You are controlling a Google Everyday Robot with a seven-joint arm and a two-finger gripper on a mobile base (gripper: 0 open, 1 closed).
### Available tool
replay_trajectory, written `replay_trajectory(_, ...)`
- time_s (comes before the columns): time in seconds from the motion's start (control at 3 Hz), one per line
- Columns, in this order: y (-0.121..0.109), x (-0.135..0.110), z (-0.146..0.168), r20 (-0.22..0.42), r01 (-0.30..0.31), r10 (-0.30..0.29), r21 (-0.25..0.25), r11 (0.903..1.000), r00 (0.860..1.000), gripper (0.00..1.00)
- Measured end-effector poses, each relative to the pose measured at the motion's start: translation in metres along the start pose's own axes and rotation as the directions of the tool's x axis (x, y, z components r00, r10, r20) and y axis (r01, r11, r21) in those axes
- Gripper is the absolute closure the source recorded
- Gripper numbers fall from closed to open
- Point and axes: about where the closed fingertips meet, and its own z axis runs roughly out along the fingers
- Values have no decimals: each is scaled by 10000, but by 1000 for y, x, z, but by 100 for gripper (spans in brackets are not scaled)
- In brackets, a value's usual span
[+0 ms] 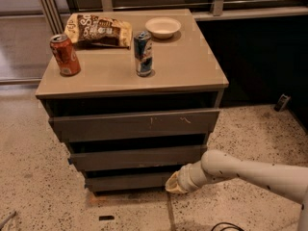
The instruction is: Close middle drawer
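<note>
The grey-brown cabinet (130, 73) has three drawer fronts. The middle drawer (134, 159) is the plain wide front under the taller scratched top front (134, 124), and it sits set back from that front. The narrower lowest front (125, 181) is below it. My gripper (173, 184) comes in from the right on a white arm (250, 170). Its tip shows low in the picture, at the right end of the lowest front and just below the middle drawer's right end.
On the cabinet top stand a red can (64, 55), a blue can (143, 53), a chip bag (98, 30) and a white bowl (163, 27). Speckled floor (29, 177) surrounds the cabinet. A dark wall panel (260, 57) is to the right, and a cable (224, 226) lies below the arm.
</note>
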Motion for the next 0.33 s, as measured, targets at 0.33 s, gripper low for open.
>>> replay_trajectory(0.33, 12, 1, 0, 9, -86, 87, -343, 9994, 10000, 84)
